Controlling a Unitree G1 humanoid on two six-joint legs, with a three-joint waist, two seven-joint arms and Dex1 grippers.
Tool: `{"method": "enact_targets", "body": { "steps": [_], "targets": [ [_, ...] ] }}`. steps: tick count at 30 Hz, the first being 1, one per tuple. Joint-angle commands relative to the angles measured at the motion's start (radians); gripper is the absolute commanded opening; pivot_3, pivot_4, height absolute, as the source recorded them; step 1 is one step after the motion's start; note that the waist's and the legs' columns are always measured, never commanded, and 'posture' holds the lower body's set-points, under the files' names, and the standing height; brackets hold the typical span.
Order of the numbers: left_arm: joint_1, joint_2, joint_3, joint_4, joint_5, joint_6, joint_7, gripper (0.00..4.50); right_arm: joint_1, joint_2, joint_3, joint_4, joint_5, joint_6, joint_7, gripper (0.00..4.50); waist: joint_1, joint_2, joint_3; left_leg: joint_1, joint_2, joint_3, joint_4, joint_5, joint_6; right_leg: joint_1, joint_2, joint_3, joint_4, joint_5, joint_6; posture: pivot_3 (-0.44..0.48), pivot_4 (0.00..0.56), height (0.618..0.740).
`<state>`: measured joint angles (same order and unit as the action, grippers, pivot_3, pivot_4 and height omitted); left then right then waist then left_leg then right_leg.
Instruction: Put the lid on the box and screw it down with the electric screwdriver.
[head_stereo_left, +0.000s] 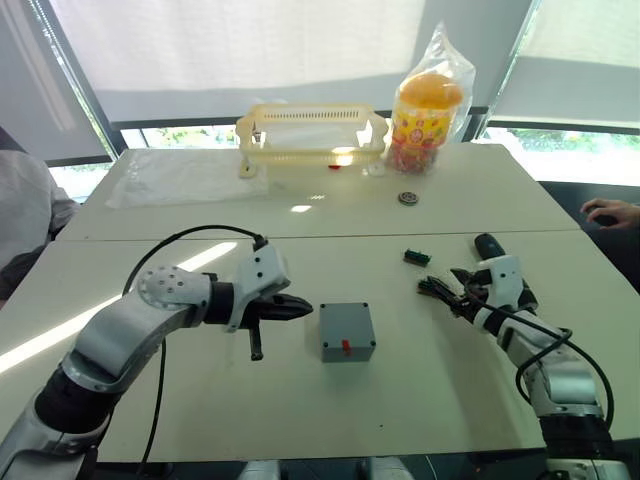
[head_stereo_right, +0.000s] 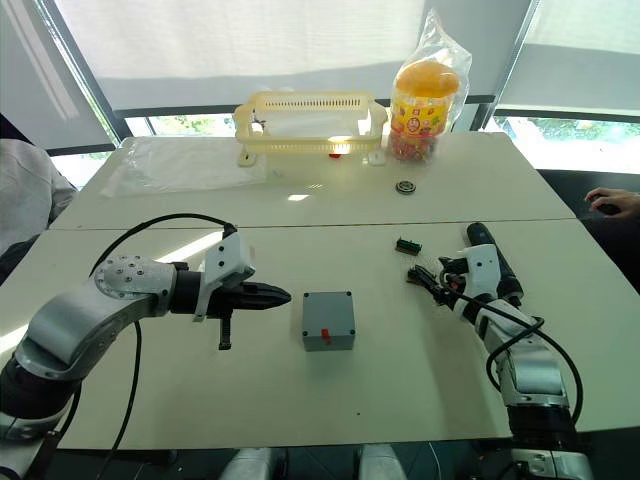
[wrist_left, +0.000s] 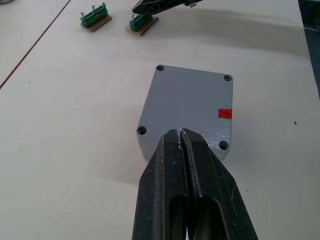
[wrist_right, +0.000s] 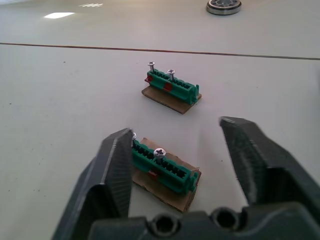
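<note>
Blue-grey, the box sits mid-tabletop with its lid already on top, red mark facing the robot. The left hand is clenched with nothing in it, its tip just beside the box. The right hand is spread wide around a green connector block. The black screwdriver lies beside the right wrist.

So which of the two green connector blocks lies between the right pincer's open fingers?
The nearer green block, between the right pincer fingers; the other block lies beyond.
</note>
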<state>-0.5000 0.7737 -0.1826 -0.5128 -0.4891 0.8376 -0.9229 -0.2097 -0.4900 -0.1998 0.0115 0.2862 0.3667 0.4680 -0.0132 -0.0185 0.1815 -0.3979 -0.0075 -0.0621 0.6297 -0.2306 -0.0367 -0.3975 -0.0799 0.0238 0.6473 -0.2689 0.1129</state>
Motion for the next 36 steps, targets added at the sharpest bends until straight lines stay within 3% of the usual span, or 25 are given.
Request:
{"method": "enact_targets", "body": {
  "steps": [1, 15, 18, 22, 23, 34, 36],
  "targets": [
    [0.011, 0.006, 0.001, -0.015, 0.007, -0.027, -0.005, 0.0, 0.03, 0.001, -0.031, -0.084, 0.027, 0.01, -0.002, 2.94, -0.001, 0.0, 0.0, 0.0, 0.0, 0.0, 0.0, 0.0, 0.0, 0.0, 0.0, 0.0, 0.0, 0.0, 0.0, 0.0, 0.15, 0.74],
    [0.059, 0.008, -0.005, -0.015, 0.03, -0.074, -0.015, 0.0, 0.022, 0.003, -0.01, -0.052, 0.009, -0.001, 0.002, 2.94, -0.001, 0.0, 0.0, 0.0, 0.0, 0.0, 0.0, 0.0, 0.0, 0.0, 0.0, 0.0, 0.0, -0.001, -0.003, 0.0, 0.15, 0.74],
    [0.067, 0.007, -0.005, -0.016, 0.035, -0.078, -0.015, 0.0, 0.011, 0.003, -0.002, -0.039, 0.003, -0.005, 0.005, 2.16, -0.001, 0.0, 0.0, 0.0, 0.0, 0.0, 0.0, 0.0, 0.0, 0.0, 0.0, 0.0, 0.0, -0.001, -0.003, 0.0, 0.15, 0.74],
    [0.072, 0.007, -0.005, -0.011, 0.039, -0.085, -0.016, 0.0, 0.003, 0.005, 0.006, -0.023, -0.005, -0.011, 0.008, 0.14, -0.001, 0.0, 0.0, 0.0, 0.0, 0.0, 0.0, 0.0, 0.0, 0.0, 0.0, 0.0, 0.0, -0.001, -0.003, 0.0, 0.15, 0.74],
    [0.074, 0.007, -0.005, -0.009, 0.04, -0.086, -0.016, 0.0, 0.002, 0.004, 0.008, -0.02, -0.007, -0.012, 0.008, 0.06, -0.001, 0.0, 0.0, 0.0, 0.0, 0.0, 0.0, 0.0, 0.0, 0.0, 0.0, 0.0, 0.0, -0.001, -0.003, 0.0, 0.15, 0.74],
    [0.074, -0.001, -0.009, 0.008, 0.051, -0.095, -0.017, 0.0, 0.01, 0.006, -0.002, -0.041, -0.001, -0.015, 0.001, 0.06, -0.001, 0.0, 0.0, 0.0, 0.0, 0.0, 0.0, 0.0, 0.0, 0.0, 0.0, 0.0, -0.001, -0.001, -0.003, 0.0, 0.15, 0.74],
    [0.075, -0.001, -0.011, 0.01, 0.052, -0.098, -0.017, 0.0, 0.013, 0.008, -0.01, -0.049, -0.002, -0.027, -0.008, 0.58, -0.001, 0.0, 0.0, 0.0, 0.0, 0.0, 0.0, 0.0, 0.0, 0.0, 0.0, 0.0, -0.001, -0.001, -0.003, 0.0, 0.15, 0.74]
  ]
}}
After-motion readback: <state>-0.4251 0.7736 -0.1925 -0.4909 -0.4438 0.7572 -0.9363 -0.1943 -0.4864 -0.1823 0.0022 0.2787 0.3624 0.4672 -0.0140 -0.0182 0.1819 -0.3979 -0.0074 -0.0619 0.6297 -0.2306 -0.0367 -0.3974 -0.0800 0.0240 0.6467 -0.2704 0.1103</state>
